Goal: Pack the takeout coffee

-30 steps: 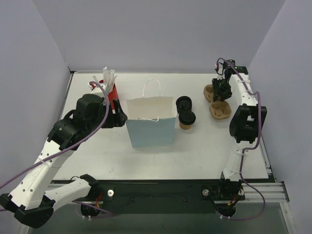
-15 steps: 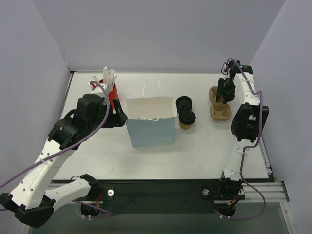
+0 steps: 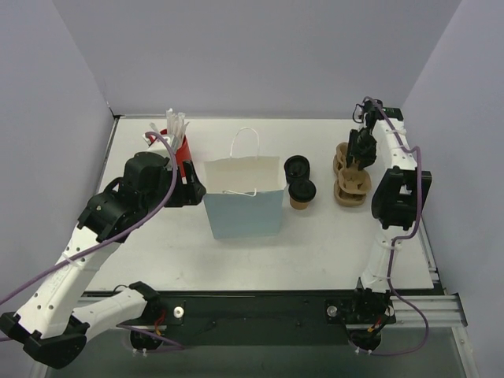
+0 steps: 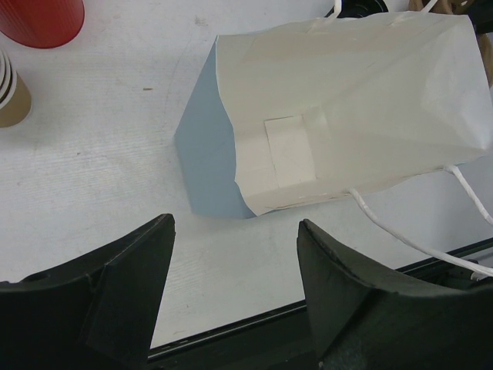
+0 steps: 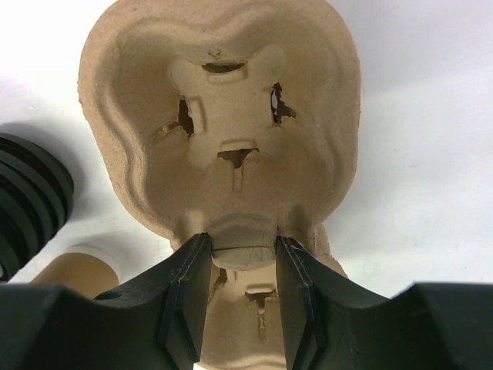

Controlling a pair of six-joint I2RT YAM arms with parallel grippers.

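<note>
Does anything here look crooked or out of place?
Only the tan moulded-pulp cup tray on the right: the right claw pinches its middle ridge, so it seems to hang tilted rather than lying flat. Nothing looks spilled.

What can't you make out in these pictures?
Right wrist view: a tan cup is mostly hidden behind the jaws; lidded or not, cannot tell.
Left wrist view: the red cup is cut off by the top edge.
Top view: the floor of the blue bag is hidden by its front wall.

Cup carrier [image 5: 223, 116] lower part hidden behind right gripper [image 5: 242, 242].
</note>
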